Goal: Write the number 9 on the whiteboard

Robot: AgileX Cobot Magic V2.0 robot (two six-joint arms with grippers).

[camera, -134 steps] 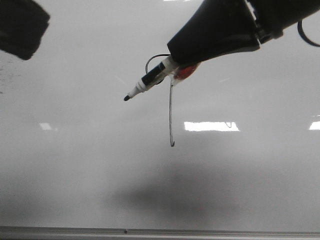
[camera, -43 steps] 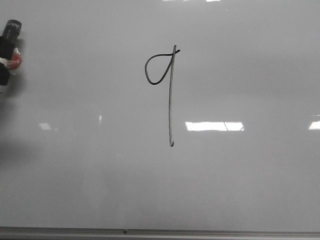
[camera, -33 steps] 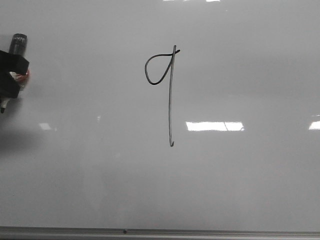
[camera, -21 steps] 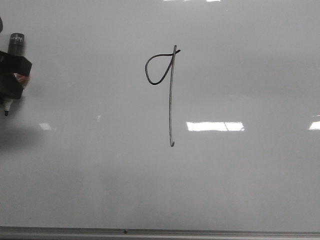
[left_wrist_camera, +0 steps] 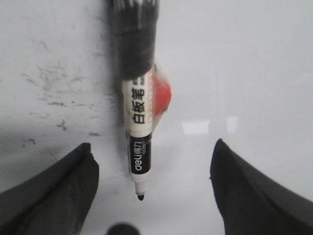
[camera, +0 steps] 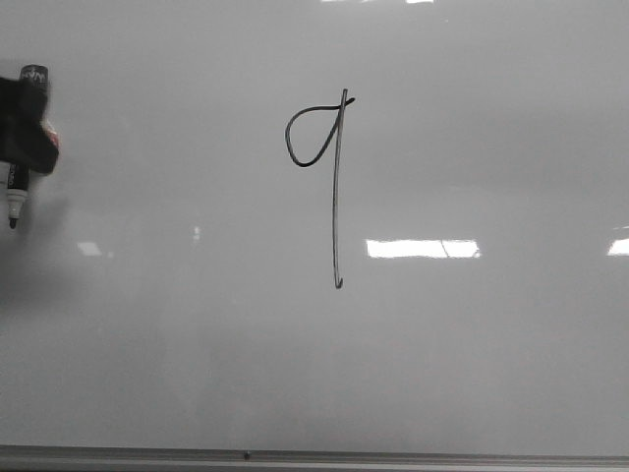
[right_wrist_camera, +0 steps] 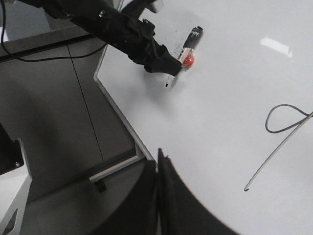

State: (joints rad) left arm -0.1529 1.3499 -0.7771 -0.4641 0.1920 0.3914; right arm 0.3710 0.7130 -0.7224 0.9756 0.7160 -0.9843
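With the thin black hand-drawn number 9 (camera: 332,187) finished mid-board on the glossy grey-white whiteboard (camera: 472,374), the left gripper (camera: 25,138), jaws open around a black-and-white marker pen (left_wrist_camera: 139,117) at far left (right jaws pressed together, empty), could stray-mark if its uncapped tip dips.

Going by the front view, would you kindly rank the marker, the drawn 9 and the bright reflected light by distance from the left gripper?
1. marker, at the left gripper, far left.
2. number 9, mid-board.
3. reflected light, right of the 9's stem.
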